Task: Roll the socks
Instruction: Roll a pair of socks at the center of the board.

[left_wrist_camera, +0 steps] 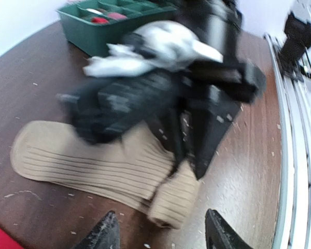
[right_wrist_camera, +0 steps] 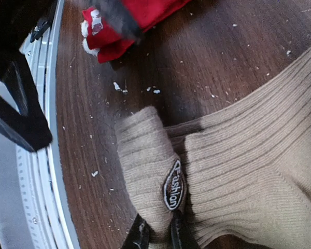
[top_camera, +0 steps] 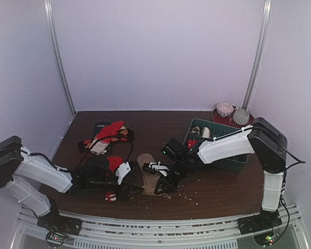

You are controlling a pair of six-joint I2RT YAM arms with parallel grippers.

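The tan sock (right_wrist_camera: pixel 238 171) lies flat on the table (right_wrist_camera: pixel 207 67), about midway between the two arms. Its near end is turned over into a short thick fold. The right gripper (right_wrist_camera: pixel 158 232) comes down on that fold from above. Its fingers are drawn close together, with the folded knit pinched between them. The rest of the sock spreads away from the fingers as a ribbed strip on the wood.

The left gripper (left_wrist_camera: pixel 160 215) sits low just in front of the same folded end. Its fingers are well apart, nothing is between them, and they do not touch the sock.

A small dark oval label (right_wrist_camera: pixel 172 185) is sewn on the fold just above the right fingertips. It reads "Fashion" in pale script, running across the sock's width.

The red sock (right_wrist_camera: pixel 114 41), with white marks at one end, lies on the table beside the tan one, on the left arm's side and apart from it. In the right wrist view a blurred dark part crosses it.

White flecks (right_wrist_camera: pixel 118 87) are scattered on the wood around both socks. Beyond the right gripper stands a green bin (left_wrist_camera: pixel 88 33) with compartments. A heap (top_camera: pixel 108 134) of red and white cloth lies farther back on the left side. No other writing can be read.
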